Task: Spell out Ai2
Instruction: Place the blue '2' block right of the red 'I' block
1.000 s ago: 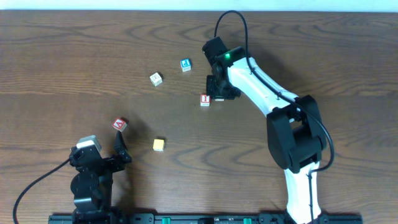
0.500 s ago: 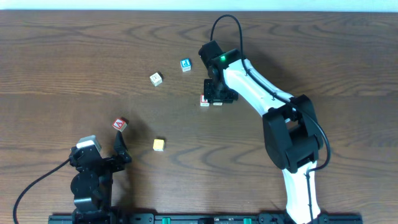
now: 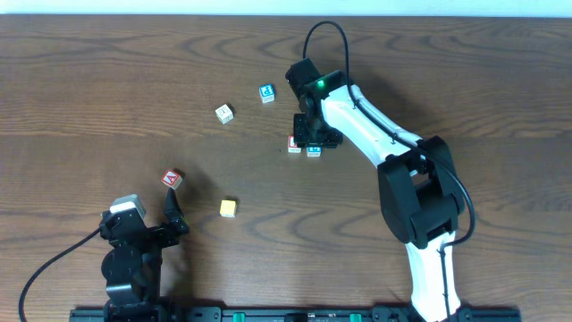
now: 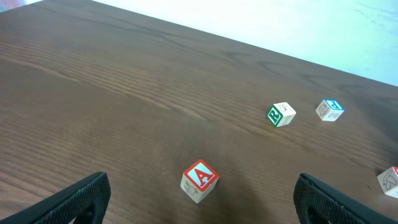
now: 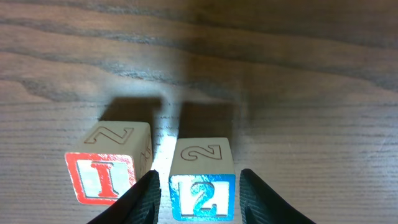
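Right gripper point(image 5: 201, 194) brackets 2 block point(image 5: 202, 163), grip unclear | I block point(image 5: 109, 173) at 9 o'clock | lift straight, don't nudge | left gripper point(image 4: 200, 186) agape

Red A block point(image 4: 199, 180) near centre, green R block point(image 4: 281, 114) and blue block point(image 4: 329, 109) beyond, wooden table point(image 4: 93, 93)

2 block point(image 5: 202, 182) just right of i block point(image 5: 109, 169), on table point(image 5: 298, 74)

White-shelled right arm point(image 3: 375, 125) with black joints, black cable point(image 3: 323, 25), green light point(image 3: 316, 85); left arm point(image 3: 134, 246) black.
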Tool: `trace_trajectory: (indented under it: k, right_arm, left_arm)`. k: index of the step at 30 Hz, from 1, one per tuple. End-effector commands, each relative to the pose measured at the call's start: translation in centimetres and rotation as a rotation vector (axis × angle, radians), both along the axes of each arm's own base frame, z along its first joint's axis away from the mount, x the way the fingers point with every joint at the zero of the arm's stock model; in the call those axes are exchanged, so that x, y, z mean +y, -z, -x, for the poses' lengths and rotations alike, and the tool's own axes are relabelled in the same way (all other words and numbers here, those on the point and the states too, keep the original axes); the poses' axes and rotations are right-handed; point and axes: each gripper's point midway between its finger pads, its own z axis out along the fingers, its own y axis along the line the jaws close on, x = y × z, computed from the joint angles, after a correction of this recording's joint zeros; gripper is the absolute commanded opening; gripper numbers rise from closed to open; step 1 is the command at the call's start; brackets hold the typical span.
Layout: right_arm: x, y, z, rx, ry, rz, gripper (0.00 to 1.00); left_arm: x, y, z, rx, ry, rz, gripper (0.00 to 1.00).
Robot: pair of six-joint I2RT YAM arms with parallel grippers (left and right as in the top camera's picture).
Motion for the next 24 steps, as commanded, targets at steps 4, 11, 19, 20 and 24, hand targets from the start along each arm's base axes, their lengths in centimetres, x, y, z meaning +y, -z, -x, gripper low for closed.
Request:
trace_trajectory:
  k: [4, 11, 19, 20, 24]
  right_arm:
    - [0.1, 0.5, -0.1, 0.004, 0.001, 0.018, 0.35]
    - [-0.2, 0.5, -0.3, -0.01, 0.003, 0.04, 0.32]
    - [-0.2, 0.4, -1.6, -0.051, 0.014, 0.021, 0.33]
    - [-0.3, 0.4, -1.6, -0.05, 0.016, 0.021, 0.33]
    - [-0.3, 0.4, -1.6, -0.05, 0.017, 0.022, 0.41]
  left_arm:
    - [0.2, 1.1, 0.1, 0.027, -0.004, -0.015, 0.95]
    - [0.2, 1.1, 0.1, 0.027, -0.004, -0.015, 0.95]
    - [0.2, 1.1, 0.1, 0.027, -0.004, -0.015, 0.95]
    - [0.2, 1.1, 0.1, 0.027, -0.004, -0.015, 0.95]
    - [0.2, 1.1, 0.1, 0.027, -0.004, -0.015, 0.96]
